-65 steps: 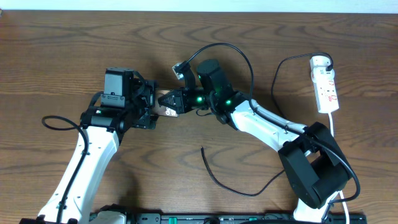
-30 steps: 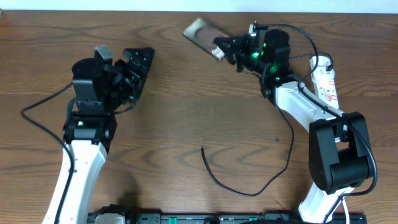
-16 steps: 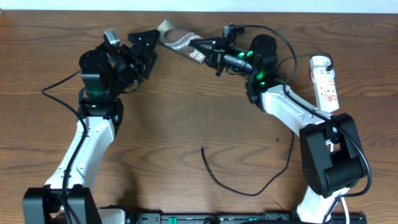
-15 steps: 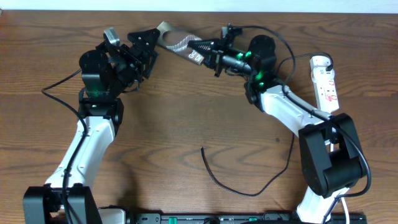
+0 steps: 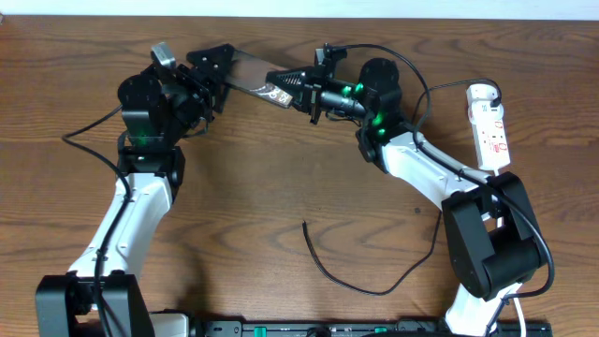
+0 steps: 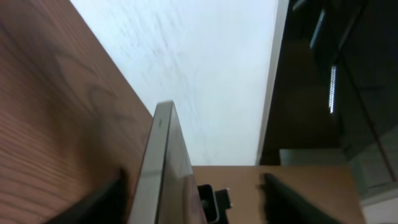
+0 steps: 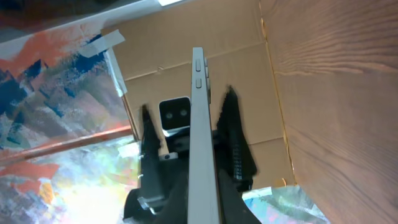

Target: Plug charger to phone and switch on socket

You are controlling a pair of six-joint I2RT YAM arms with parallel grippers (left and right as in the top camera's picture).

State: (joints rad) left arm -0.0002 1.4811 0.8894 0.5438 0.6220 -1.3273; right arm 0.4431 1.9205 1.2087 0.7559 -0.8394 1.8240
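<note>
— Two tools meet at the phone (image 5: pixel 251 77), is it correct?
— Yes. Just left of the phone, the left tool (image 5: pixel 217 73) is released. Its fingers (image 6: pixel 102 202) stand on both sides of the phone, one close to it, the other apart. At the phone's right end, the right tool (image 5: pixel 285 86) is clenched on it.
— And the charger (image 5: pixel 316 262)?
— Its cable lies loose on the desk (image 5: pixel 234 206), well apart from the phone, on the near side. The socket (image 5: pixel 490 126) lies far to the right of the phone.

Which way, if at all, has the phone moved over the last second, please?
Yes. The phone has shifted left, farther from the socket.
</note>
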